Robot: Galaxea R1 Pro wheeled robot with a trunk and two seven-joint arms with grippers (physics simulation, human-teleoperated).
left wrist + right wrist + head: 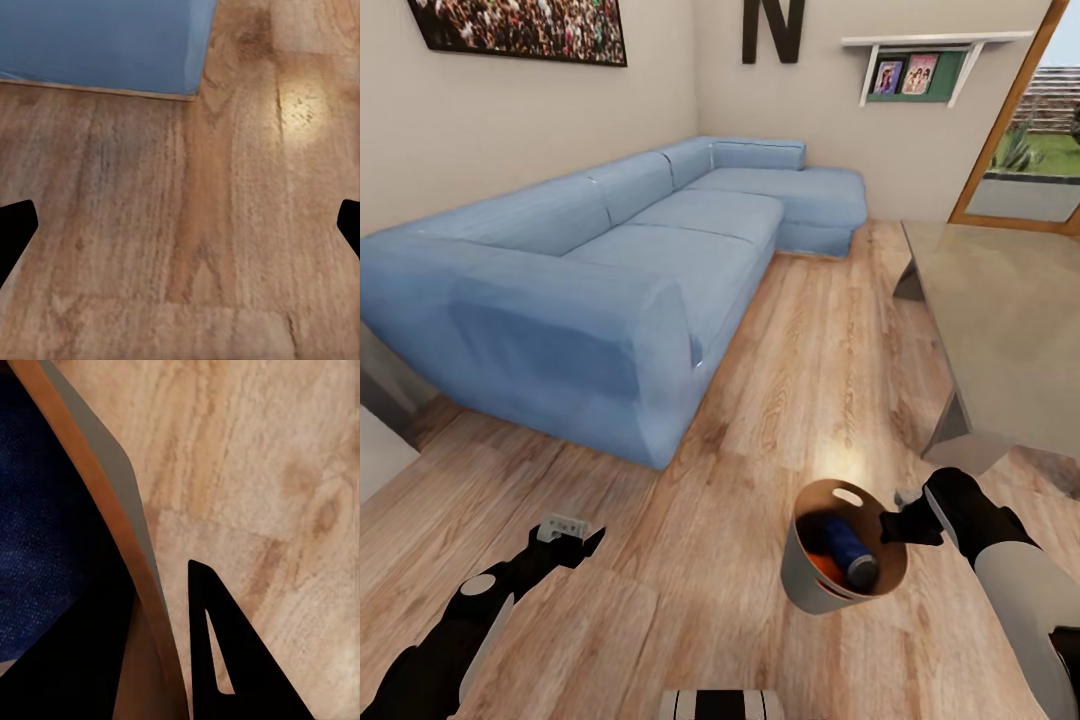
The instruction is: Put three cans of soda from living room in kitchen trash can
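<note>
Copper-brown bin rim pinched in the right tool.

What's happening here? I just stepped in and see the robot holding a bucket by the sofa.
The robot stands on the wooden floor of the living room, beside the light-blue corner sofa. Its right gripper grips the rim of the small copper-brown trash can, held up off the floor. Inside lie a dark blue soda can and something orange, likely another can; a third cannot be made out. The left gripper is open and holds nothing.
</note>
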